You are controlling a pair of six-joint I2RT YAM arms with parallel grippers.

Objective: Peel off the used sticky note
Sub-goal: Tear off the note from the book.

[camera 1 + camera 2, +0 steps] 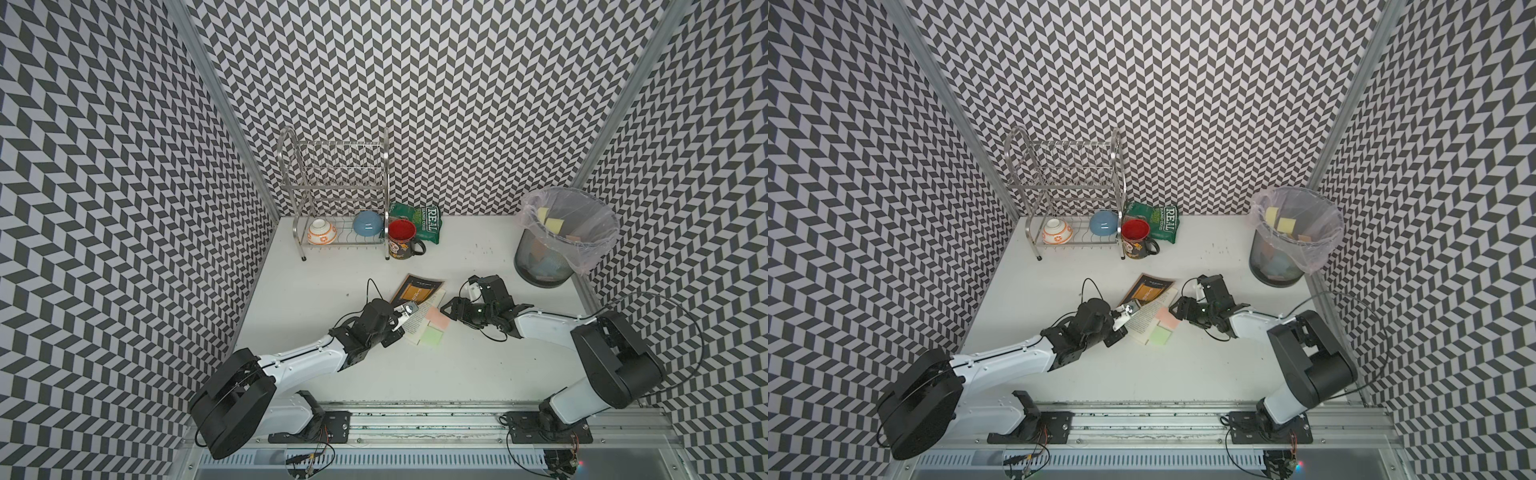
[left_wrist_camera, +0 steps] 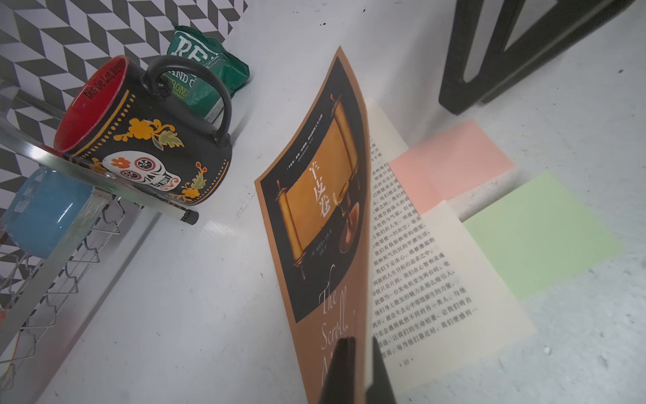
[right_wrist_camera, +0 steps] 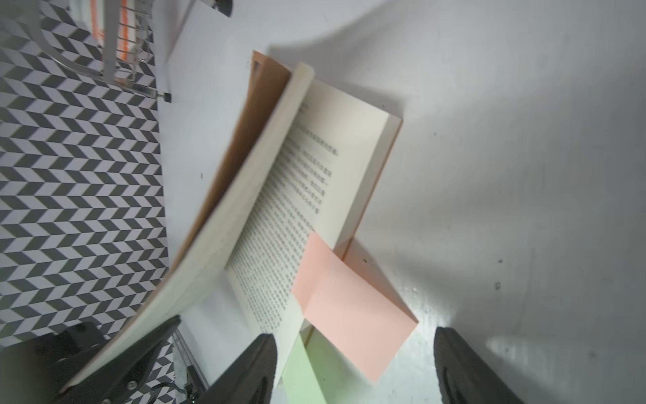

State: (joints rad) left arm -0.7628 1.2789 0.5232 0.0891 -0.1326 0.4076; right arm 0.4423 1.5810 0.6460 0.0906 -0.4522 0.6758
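The left hand [image 2: 356,370] pinches the orange-covered paperback book's [image 1: 417,291] raised cover; the right hand [image 3: 353,367], spread wide, hovers at the pink square sticky note's [image 1: 437,318] three o'clock (stuck to the page).

Lab test cell: chevron-patterned walls [image 1: 457,104], aluminium rail [image 1: 415,419].

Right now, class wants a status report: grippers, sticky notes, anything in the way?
Left gripper shut on book cover, holding it lifted. Right gripper open, at pink sticky note. Pink note on page, green sticky note sticking out from under page. Nothing in the way.
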